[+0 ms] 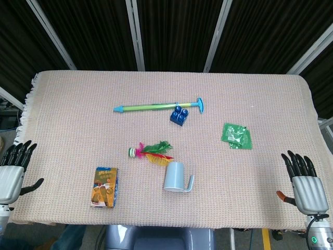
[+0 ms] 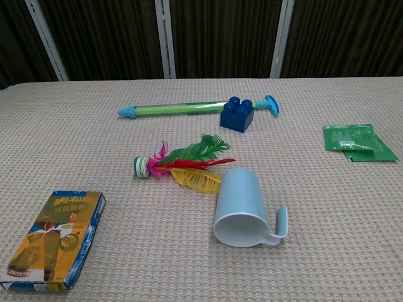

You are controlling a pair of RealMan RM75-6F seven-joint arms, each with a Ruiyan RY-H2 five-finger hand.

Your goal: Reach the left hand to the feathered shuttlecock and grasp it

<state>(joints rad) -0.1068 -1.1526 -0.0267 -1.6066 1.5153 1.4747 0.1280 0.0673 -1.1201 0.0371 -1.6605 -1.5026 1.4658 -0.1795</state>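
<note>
The feathered shuttlecock (image 1: 151, 152) (image 2: 182, 165) lies flat near the table's middle, its round base to the left and its green, red, yellow and pink feathers fanned to the right. My left hand (image 1: 13, 169) hovers at the table's left front edge, fingers spread and holding nothing, far to the left of the shuttlecock. At the right front edge my right hand (image 1: 304, 180) is likewise open with fingers apart. The chest view shows neither hand.
A pale blue cup (image 1: 177, 177) (image 2: 245, 207) lies on its side just right of the feathers. An orange and blue box (image 1: 104, 187) (image 2: 53, 239) lies at front left. Farther back are a green pump tube (image 1: 156, 107), a blue brick (image 1: 179, 115) and green packets (image 1: 237, 136).
</note>
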